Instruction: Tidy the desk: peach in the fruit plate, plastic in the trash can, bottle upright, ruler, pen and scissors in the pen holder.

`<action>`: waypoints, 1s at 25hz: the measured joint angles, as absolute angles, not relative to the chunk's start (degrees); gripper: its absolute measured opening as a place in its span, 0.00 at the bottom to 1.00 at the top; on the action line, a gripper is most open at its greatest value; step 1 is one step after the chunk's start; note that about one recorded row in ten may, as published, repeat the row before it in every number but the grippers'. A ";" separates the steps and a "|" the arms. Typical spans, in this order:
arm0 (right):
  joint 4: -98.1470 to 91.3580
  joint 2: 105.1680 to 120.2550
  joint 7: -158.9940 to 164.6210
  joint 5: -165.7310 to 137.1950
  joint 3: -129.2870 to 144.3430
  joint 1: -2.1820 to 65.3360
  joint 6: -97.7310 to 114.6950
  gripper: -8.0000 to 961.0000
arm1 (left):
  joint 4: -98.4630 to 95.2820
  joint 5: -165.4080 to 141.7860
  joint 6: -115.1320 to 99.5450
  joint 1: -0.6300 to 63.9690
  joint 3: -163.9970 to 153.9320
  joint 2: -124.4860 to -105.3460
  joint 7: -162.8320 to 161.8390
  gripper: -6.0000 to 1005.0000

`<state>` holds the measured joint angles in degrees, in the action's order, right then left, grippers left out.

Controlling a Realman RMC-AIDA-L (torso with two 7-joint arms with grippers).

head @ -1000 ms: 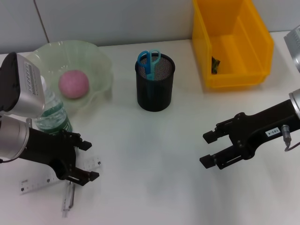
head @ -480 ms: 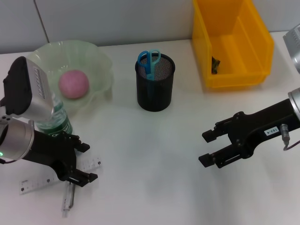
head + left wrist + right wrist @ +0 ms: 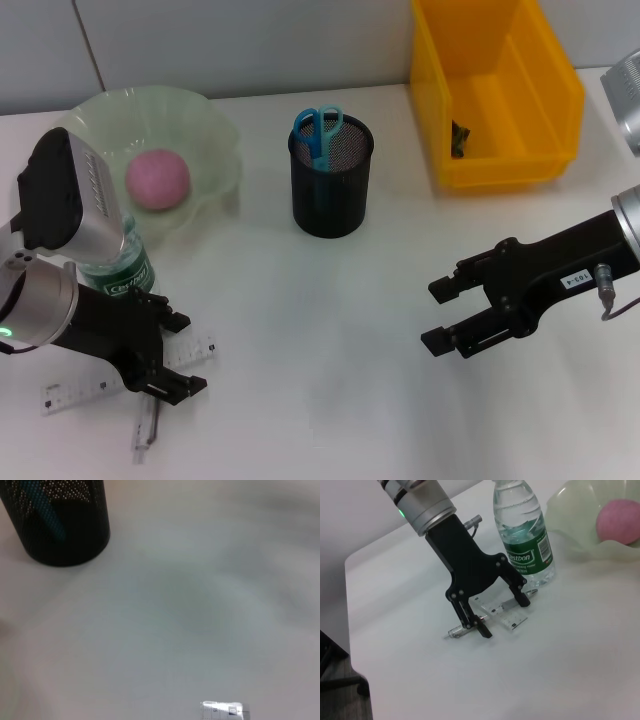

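My left gripper (image 3: 185, 352) hangs open low over the clear ruler (image 3: 192, 351), its fingers straddling the ruler's end (image 3: 512, 618). The clear pen (image 3: 145, 430) lies crosswise under it (image 3: 464, 628). The water bottle (image 3: 116, 262) stands upright behind the left arm. A pink peach (image 3: 157, 180) rests in the pale green fruit plate (image 3: 215, 130). Blue scissors (image 3: 318, 128) stick out of the black mesh pen holder (image 3: 330, 190). The yellow bin (image 3: 495, 150) holds a small dark piece (image 3: 457, 140). My right gripper (image 3: 436, 317) is open above bare table at the right.
The left wrist view shows the pen holder (image 3: 60, 525) and the ruler's tip (image 3: 225, 711) on white tabletop. The table's edge and a dark floor (image 3: 335, 680) show in the right wrist view. A grey wall runs along the back.
The left arm has turned and sunk slightly over the ruler. The right gripper has hardly moved.
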<state>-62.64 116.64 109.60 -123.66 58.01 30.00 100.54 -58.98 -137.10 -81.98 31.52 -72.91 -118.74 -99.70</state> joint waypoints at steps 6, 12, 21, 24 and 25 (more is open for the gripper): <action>-62.60 116.63 109.52 -123.66 58.01 29.99 100.54 0.81 | -59.03 -137.11 -81.98 31.61 -72.90 -118.74 -99.71 0.80; -62.58 116.63 109.44 -123.66 58.01 29.97 100.55 0.81 | -59.00 -137.13 -81.90 31.64 -72.95 -118.74 -99.76 0.77; -62.57 116.63 109.45 -123.66 58.01 29.87 100.55 0.81 | -58.94 -137.77 -81.15 31.64 -73.92 -118.74 -100.26 0.70; -62.58 116.63 109.48 -123.66 58.00 29.81 100.55 0.81 | -58.90 -137.80 -80.95 31.64 -74.15 -118.74 -100.29 0.67; -62.57 116.63 109.49 -123.66 58.01 29.78 100.55 0.81 | -58.89 -137.81 -80.84 31.64 -74.22 -118.74 -100.31 0.66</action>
